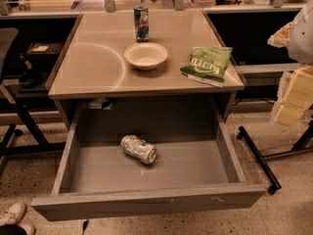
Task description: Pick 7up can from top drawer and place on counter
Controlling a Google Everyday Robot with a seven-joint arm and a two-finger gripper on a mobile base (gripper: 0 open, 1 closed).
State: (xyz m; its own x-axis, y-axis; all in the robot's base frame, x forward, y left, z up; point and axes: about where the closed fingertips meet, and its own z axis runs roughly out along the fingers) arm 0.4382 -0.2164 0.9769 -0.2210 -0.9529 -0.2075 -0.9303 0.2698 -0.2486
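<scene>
The 7up can point(139, 149), silvery with green and white markings and a dented body, lies on its side on the floor of the open top drawer point(146, 202), a little left of the middle. The drawer is pulled fully out beneath the tan counter point(93, 67), which shows a faint ring mark. My gripper point(295, 98) shows as pale blocks at the right edge of the camera view, beside the counter's right side and well away from the can. It holds nothing that I can see.
On the counter stand a dark blue can point(141, 23) at the back, a white bowl point(145, 56) in the middle and a green chip bag point(207, 64) at the right front. A black wheeled frame point(259, 160) lies on the floor to the right. A shoe point(11, 214) is at the bottom left.
</scene>
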